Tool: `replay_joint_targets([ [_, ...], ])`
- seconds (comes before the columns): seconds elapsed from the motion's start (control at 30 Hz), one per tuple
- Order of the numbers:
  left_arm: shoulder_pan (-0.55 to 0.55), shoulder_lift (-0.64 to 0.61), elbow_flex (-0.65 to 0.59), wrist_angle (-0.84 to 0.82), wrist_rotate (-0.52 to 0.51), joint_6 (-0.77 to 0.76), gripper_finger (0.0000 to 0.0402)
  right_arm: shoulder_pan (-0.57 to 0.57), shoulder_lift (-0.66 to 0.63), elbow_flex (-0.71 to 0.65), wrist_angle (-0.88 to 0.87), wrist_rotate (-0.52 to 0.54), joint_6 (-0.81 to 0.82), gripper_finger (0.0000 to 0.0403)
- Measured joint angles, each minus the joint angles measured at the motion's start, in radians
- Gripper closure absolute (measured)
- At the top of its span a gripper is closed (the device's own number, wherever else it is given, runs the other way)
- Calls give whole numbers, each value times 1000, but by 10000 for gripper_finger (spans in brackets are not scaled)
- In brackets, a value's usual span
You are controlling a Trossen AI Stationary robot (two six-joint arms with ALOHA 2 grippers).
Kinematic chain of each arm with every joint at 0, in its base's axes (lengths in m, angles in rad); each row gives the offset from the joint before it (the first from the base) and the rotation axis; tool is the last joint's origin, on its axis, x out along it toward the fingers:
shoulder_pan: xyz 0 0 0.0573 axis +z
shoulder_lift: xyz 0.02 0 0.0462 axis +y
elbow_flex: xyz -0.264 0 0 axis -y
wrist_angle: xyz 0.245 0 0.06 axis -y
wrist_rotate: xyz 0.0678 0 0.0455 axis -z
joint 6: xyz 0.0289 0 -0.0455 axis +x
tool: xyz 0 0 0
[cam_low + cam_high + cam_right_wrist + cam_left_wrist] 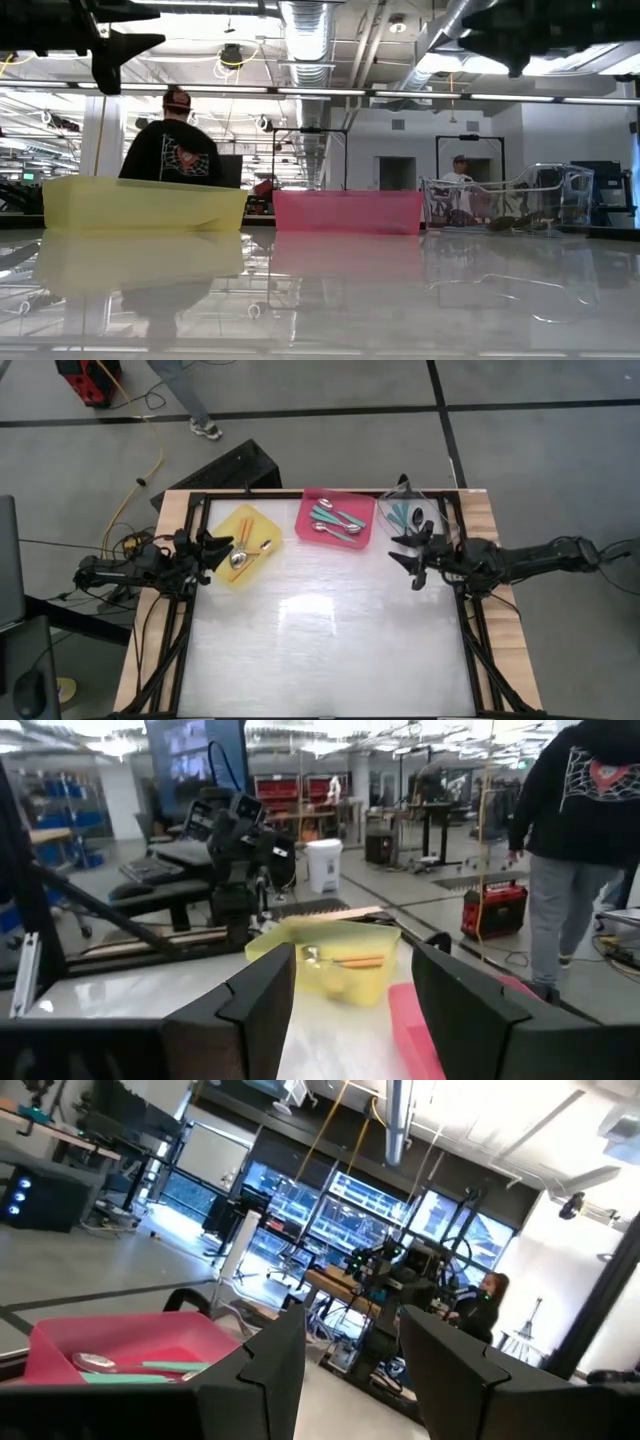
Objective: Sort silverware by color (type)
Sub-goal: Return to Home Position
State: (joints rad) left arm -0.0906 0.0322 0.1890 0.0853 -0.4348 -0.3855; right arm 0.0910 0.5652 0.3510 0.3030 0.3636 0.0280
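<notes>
The silverware lies in three trays along the table's far edge. Orange-handled spoons [250,552] are in the yellow tray [232,523]. Teal-handled spoons with silver bowls [337,520] are in the pink tray [310,530]. Teal-handled spoons with dark bowls [408,514] are in the clear tray [440,510]. My left gripper [222,546] hovers open beside the yellow tray's left side, with nothing between its fingers [270,1370]. My right gripper [405,557] hovers open just in front of the clear tray, pointing toward the table's left, also with nothing in it [355,970].
The glossy white tabletop [330,640] stretches from the trays to the near edge with nothing on it. Black frame rails [470,650] run along both sides. A person [180,145] stands beyond the far edge, and another [460,175] sits farther back.
</notes>
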Motion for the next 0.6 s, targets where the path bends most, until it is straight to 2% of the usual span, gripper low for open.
replay_joint_targets([
  [0.13,0,0,0,2,-43,-18,253,-6,-27,-56,43,7,9,176],
  [0.27,0,0,0,-8,-41,-20,253,-8,-75,-78,38,9,24,176],
  [0.47,0,0,29,-32,-23,-53,253,-8,-216,-78,18,54,24,176],
  [0.6,0,0,94,-90,4,-44,253,-4,-329,-77,-81,54,37,176],
])
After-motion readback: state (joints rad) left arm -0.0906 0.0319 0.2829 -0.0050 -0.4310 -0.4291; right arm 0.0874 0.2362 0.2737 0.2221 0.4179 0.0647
